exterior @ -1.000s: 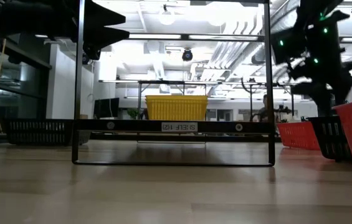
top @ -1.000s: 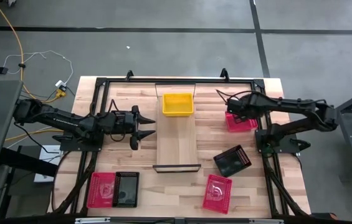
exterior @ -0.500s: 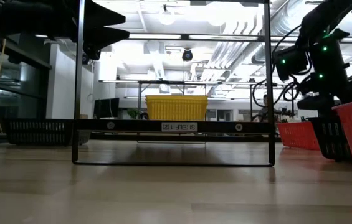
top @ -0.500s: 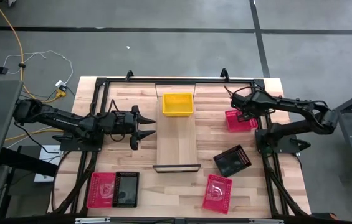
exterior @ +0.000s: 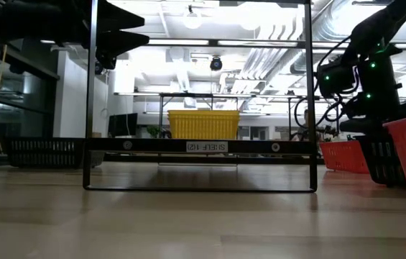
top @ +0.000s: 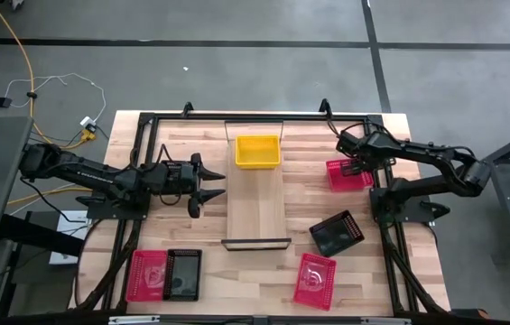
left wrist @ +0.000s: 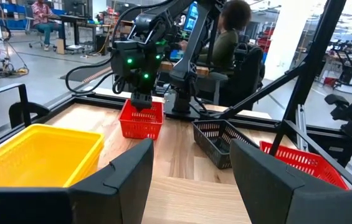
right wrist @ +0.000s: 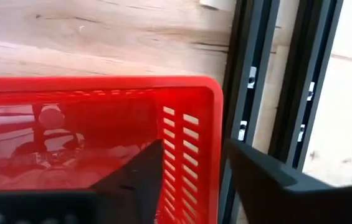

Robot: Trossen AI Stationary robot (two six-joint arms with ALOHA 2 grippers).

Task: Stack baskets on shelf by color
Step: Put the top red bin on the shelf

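Right end effector [top: 352, 165] directly above red basket [top: 348, 174] on the tabletop, fingers parted astride its outer wall, nothing gripped yet. Shelf [top: 256, 203] lies beyond, toward the idle, open left end effector [top: 216, 187].

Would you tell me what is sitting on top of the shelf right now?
One yellow basket stands on the shelf, at its far end; the rest of the plank is bare wood. Whether more baskets are nested inside it cannot be seen.
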